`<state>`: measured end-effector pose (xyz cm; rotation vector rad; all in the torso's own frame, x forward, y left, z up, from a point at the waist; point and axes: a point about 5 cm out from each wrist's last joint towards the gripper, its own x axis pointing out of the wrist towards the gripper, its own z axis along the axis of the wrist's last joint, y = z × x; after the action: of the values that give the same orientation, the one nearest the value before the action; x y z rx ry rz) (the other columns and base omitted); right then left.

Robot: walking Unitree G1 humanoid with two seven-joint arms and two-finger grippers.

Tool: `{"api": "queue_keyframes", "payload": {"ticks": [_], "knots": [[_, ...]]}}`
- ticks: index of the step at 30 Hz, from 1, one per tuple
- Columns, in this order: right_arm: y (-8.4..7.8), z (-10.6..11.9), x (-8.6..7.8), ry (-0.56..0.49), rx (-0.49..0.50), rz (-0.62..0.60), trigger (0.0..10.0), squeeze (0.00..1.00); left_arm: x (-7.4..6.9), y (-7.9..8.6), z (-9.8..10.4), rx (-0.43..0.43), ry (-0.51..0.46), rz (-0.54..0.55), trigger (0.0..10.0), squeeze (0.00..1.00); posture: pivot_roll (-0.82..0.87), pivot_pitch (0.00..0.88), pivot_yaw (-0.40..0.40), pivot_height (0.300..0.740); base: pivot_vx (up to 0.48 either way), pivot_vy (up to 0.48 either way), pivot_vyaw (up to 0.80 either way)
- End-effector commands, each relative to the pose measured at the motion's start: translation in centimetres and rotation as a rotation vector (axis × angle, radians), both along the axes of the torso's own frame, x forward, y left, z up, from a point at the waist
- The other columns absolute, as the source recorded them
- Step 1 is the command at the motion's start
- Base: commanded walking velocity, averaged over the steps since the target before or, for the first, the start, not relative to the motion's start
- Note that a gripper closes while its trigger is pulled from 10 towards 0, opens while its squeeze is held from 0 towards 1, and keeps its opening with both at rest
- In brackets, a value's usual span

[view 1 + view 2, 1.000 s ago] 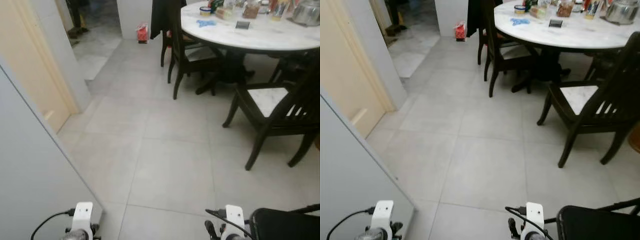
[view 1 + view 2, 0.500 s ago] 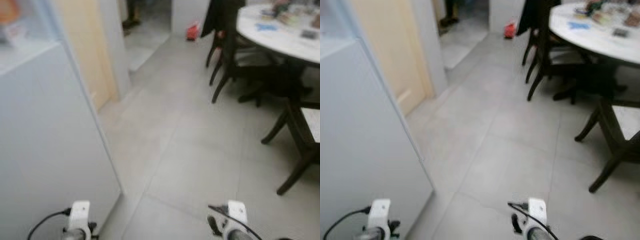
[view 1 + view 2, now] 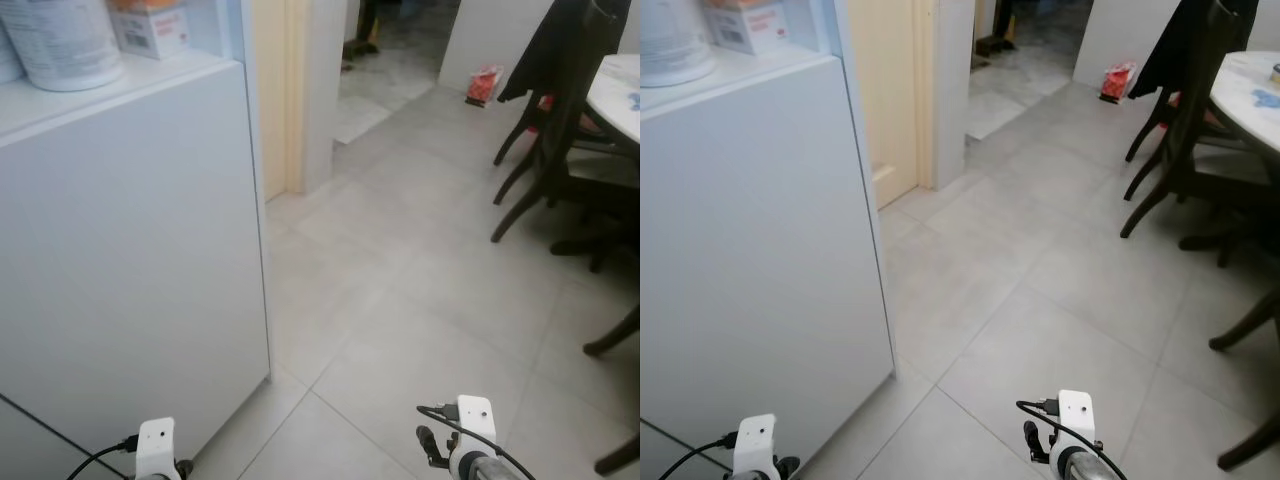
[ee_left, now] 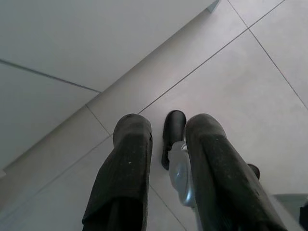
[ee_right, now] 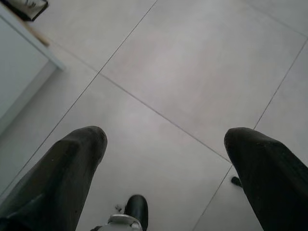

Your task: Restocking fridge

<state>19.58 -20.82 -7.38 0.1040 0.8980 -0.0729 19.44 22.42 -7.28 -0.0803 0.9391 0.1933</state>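
Observation:
A tall white unit [image 3: 130, 250] stands close on my left. On its top shelf sit a white tub [image 3: 60, 40] and an orange-and-white box [image 3: 148, 25]. Both arms hang low at the bottom of the eye views, the left wrist [image 3: 155, 450] near the unit's corner and the right wrist [image 3: 470, 445] over bare tiles. In the left wrist view my left gripper [image 4: 168, 125] points at the floor, its fingers partly open and holding nothing. My right gripper [image 5: 163, 139] is spread wide open over the tiles, also holding nothing.
A cream door [image 3: 268, 90] and a doorway [image 3: 390, 60] lie ahead, with a red bag [image 3: 485, 85] against the far wall. Dark wooden chairs [image 3: 545, 110] and the edge of a round marble table [image 3: 615, 85] stand to the right. Grey floor tiles [image 3: 400, 300] stretch between them.
The whole picture has swung: the camera turned left, so the table slid off to the right and the white unit came further into view. Both arms hang as before.

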Motion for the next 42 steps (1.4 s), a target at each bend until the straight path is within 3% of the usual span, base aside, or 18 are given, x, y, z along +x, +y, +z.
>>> {"api": "queue_keyframes", "payload": {"ticks": [1, 10, 14, 35, 39, 42], "knots": [[-0.1, -0.2, -0.4, 0.011, -0.006, -0.001, 10.0, 0.0, -0.4, 0.2, -0.2, 0.008, 0.02, 0.012, 10.0, 0.0, -0.04, 0.0, -0.066, 0.74, 0.0, 0.0, 0.58], [0.2, -0.6, -1.2, 0.017, 0.01, 0.018, 10.0, 0.0, -1.2, 0.6, -0.5, 0.019, 0.049, 0.025, 10.0, 0.0, -0.04, 0.0, -0.045, 0.74, 0.0, 0.0, 0.8], [0.1, -0.6, -1.2, 0.019, 0.011, 0.017, 10.0, 0.0, -0.7, 0.5, -0.3, 0.026, 0.042, 0.009, 10.0, 0.0, -0.03, 0.0, -0.05, 0.74, 0.0, 0.0, 0.8], [0.5, -0.5, -0.9, 0.021, 0.02, 0.027, 10.0, 0.0, -0.8, 1.2, -0.1, 0.043, 0.039, -0.004, 10.0, 0.0, -0.02, 0.0, -0.036, 0.74, 0.0, 0.0, 0.8], [0.5, -0.5, -0.8, 0.028, 0.014, 0.061, 10.0, 0.0, -0.8, 1.3, -0.1, 0.046, 0.043, -0.006, 10.0, 0.0, -0.02, 0.0, -0.036, 0.74, 0.0, 0.0, 0.2], [0.6, -0.4, -0.6, 0.045, -0.015, 0.154, 10.0, 0.0, -0.7, 1.3, -0.1, 0.047, 0.042, -0.009, 10.0, 0.0, 0.0, 0.0, -0.036, 0.74, 0.0, 0.0, 0.0]]}}
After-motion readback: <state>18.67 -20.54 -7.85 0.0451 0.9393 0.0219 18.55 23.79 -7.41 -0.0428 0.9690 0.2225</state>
